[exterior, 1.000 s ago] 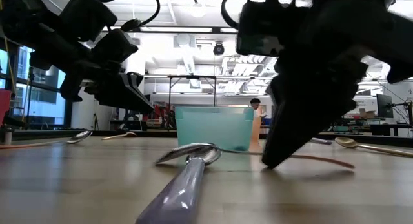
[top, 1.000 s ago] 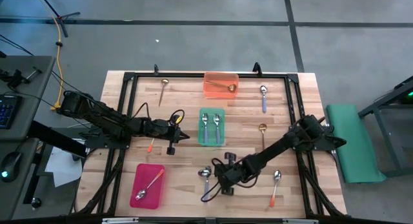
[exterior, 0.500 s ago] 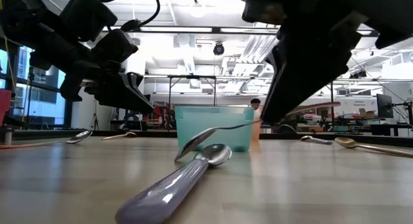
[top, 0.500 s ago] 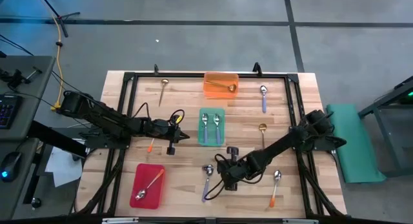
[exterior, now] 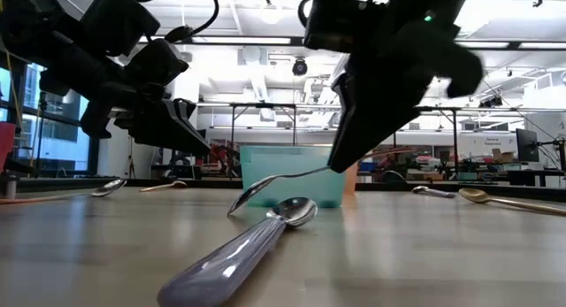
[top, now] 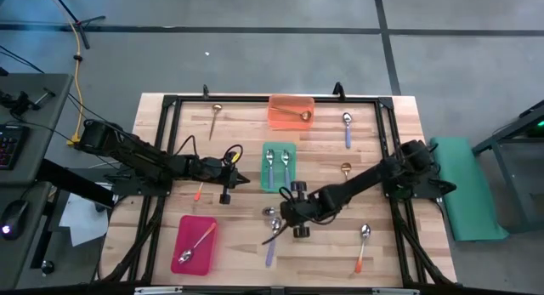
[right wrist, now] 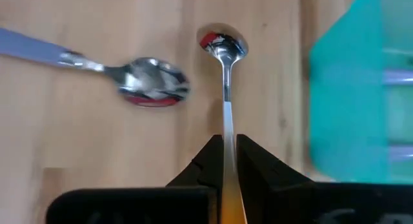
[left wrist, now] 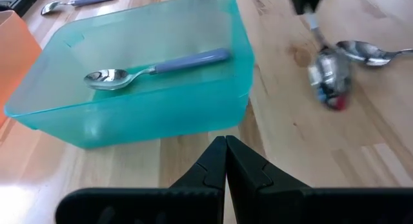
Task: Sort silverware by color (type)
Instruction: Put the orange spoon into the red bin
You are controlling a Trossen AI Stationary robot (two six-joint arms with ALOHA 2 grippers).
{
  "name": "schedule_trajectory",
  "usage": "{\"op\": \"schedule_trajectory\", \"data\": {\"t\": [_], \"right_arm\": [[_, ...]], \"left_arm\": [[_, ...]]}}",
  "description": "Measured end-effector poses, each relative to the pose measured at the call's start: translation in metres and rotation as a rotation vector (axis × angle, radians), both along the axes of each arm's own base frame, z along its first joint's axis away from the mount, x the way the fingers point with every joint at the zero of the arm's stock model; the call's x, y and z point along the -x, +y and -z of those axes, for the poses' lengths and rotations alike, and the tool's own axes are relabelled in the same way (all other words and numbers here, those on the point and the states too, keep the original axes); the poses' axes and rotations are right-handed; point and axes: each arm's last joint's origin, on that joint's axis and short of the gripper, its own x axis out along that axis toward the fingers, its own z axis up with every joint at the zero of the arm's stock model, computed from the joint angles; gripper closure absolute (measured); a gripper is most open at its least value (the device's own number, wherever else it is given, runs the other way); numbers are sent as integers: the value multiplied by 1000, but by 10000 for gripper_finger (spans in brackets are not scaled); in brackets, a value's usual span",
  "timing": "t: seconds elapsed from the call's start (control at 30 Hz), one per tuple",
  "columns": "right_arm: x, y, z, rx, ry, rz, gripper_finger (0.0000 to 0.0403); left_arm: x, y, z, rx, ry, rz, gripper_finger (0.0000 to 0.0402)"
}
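My right gripper [top: 284, 213] hangs over the table's middle, shut on an orange-handled spoon [right wrist: 223, 88], just near of the green tray [top: 279, 166]. The spoon's shiny bowl [exterior: 251, 193] is in the air above a purple-handled spoon [top: 272, 241] that lies flat on the wood. Two purple-handled spoons lie in the green tray. My left gripper [top: 245, 178] waits shut beside the tray's left wall. An orange tray [top: 291, 110] holds a gold spoon. A red tray [top: 195, 242] holds another spoon. My right gripper pinches the spoon between its two fingers where the metal neck meets the orange handle [right wrist: 226, 185]. The fingers slant down from the table's right, along the spoon. The spoon is lifted clear and sticks out past the fingertips, with its bowl [right wrist: 222, 43] tipped down toward the table's left.
Loose spoons lie about: gold ones at the far left [top: 216, 116] and right of the green tray [top: 346, 174], a purple one at the far right [top: 348, 127], orange ones at the near right [top: 363, 242] and under the left arm [top: 198, 191]. A black frame [top: 255, 99] rims the table.
My right gripper has risen and gone toward the table's far edge and the green tray, rolling its wrist. The orange-handled spoon went from resting on the table to lifted clear. The purple-handled spoon beneath it has turned a little on the wood.
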Motion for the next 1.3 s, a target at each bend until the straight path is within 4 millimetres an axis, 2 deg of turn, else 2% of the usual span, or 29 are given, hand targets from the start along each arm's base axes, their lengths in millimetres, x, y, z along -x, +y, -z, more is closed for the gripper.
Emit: {"op": "schedule_trajectory", "data": {"t": [0.2,0.4,0.6,0.87,1.03,1.17,1.3], "right_arm": [[-4,-11,0,61,-23,0,387],[-11,-17,-2,89,-74,-17,387],[-20,-21,-8,100,-158,-45,387],[-26,-22,-12,91,-222,-46,387],[-25,-21,-12,90,-222,-48,387],[-20,-11,-10,95,-197,-80,387],[-6,5,-17,121,-172,-103,387]], "left_arm": [[-6,-17,-8,-5,-35,23,381],[-20,-44,-32,-12,-93,69,328],[-41,-59,-44,59,-24,44,277],[-69,-66,-20,25,68,-4,257],[-77,-69,-7,8,112,-5,256],[-79,-69,1,-6,142,-4,256],[-79,-66,7,-34,176,0,256]]}}
